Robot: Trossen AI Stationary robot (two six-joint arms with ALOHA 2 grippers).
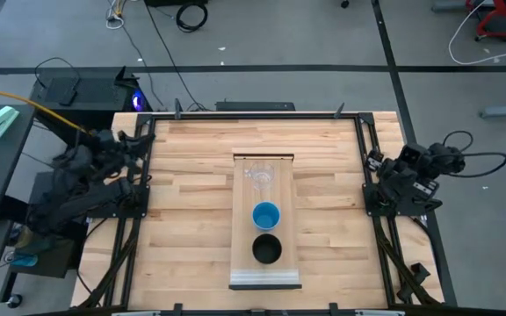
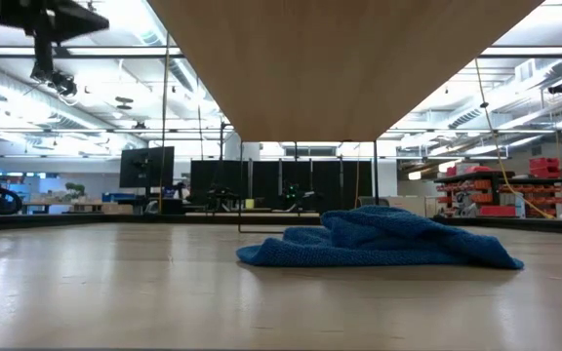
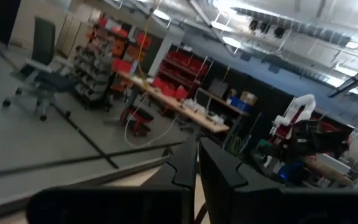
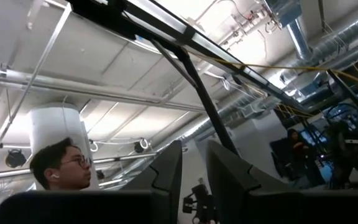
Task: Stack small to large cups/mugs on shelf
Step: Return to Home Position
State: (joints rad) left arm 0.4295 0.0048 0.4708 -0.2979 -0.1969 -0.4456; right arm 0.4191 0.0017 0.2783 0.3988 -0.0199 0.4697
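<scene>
Left arm (image 1: 95,171) sat folded outside the table's left edge. The left tool (image 3: 197,146) pointed out at the room, fingers together, holding nothing. The shelf (image 1: 242,263) lay in the middle of the table (image 1: 183,175), lengthwise, with one short end close to the edge at the bottom of the high view. All three cups stood upright on it in one row. The transparent cup (image 1: 260,174) was at the end farthest from that edge, the blue cup (image 1: 266,215) mid-shelf and apart from it, and the black cup (image 1: 267,249) just beside the blue and nearest that edge. So they ran small to large in a line, none nested. The stacking was still to be done. Right arm (image 1: 402,175) sat folded outside the right edge. The right tool (image 4: 194,149) was tilted up at the ceiling, fingers a little apart, empty. A person (image 4: 61,171) showed in the room beyond it. To start well, I'd bring both arms in over the table edges and unfold them slowly. Nothing should sweep over the shelf, since the light cups would probably tip at a nudge. Both tools should come in empty, clear of the frame rails.
</scene>
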